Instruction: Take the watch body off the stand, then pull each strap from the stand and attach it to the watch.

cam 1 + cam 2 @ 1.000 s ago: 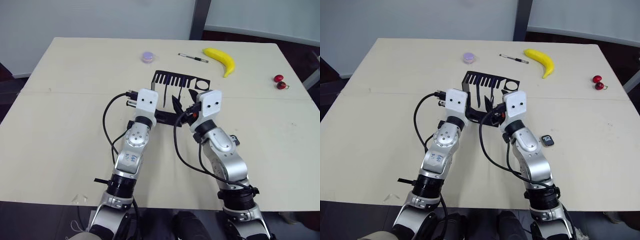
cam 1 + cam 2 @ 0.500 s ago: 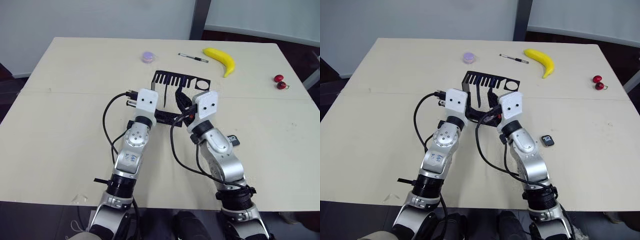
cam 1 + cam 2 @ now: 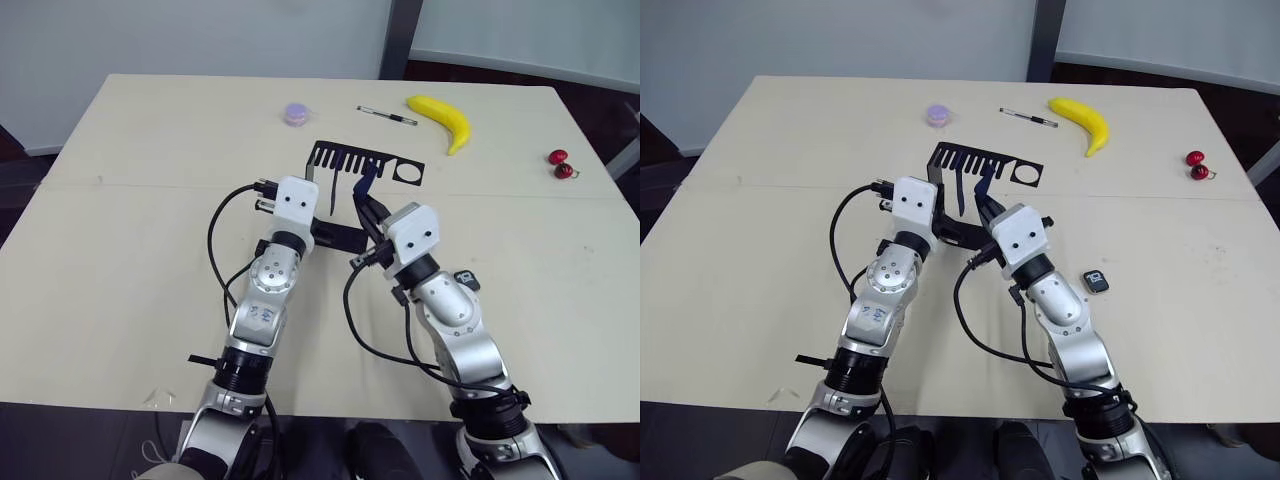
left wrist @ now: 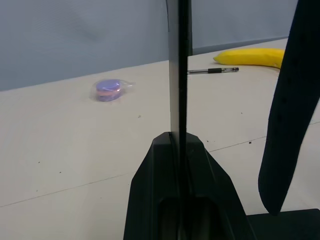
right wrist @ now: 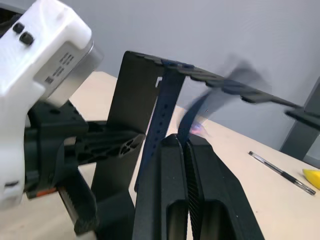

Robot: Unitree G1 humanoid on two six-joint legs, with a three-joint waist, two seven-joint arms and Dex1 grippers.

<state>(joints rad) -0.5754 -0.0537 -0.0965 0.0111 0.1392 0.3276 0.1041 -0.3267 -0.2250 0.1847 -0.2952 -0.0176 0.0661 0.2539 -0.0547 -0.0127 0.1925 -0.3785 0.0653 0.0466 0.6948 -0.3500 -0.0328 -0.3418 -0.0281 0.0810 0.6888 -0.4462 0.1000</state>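
The left pincer (image 4: 179,150) clamps the stand (image 3: 945,190)'s upright — the right pincer (image 5: 186,145) pinches one strap (image 3: 364,184); the watch body (image 3: 1095,281) lies on the counter (image 3: 770,200).

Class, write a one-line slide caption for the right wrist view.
Right gripper shut on a strap being pulled from the stand, which the left gripper steadies.

Two head eyes high over the same table (image 3: 120,200); wrist cameras close along their fingers at the stand (image 3: 980,165).
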